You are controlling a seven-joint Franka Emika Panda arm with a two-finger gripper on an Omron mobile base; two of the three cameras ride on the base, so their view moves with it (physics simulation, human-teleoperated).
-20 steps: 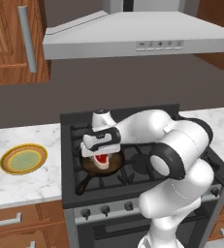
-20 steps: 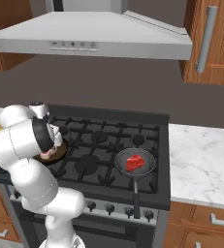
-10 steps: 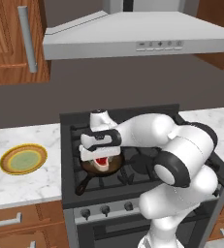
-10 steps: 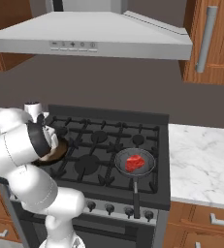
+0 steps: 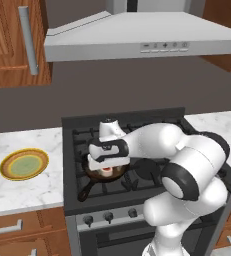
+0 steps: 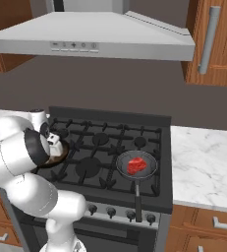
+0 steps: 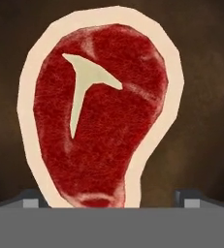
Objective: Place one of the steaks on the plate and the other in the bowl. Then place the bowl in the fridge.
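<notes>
On the left base view, the gripper (image 5: 107, 167) hung low over a dark pan (image 5: 103, 173) on the stove (image 5: 137, 165), right above a steak (image 5: 107, 169); the plate (image 5: 24, 164) sat well apart on the marble counter (image 5: 27, 185).

From the right base view, a 2nd steak (image 6: 136, 165) lay in another pan (image 6: 136, 166) at the stove's front right.

Through the hand view, the first steak (image 7: 99, 111) lay between the 2 fingertips (image 7: 31, 198), jaws spread wide apart.

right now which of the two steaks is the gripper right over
The steak in the left pan, directly beneath the open gripper. The other steak lies in the right pan, away from the hand.
</notes>
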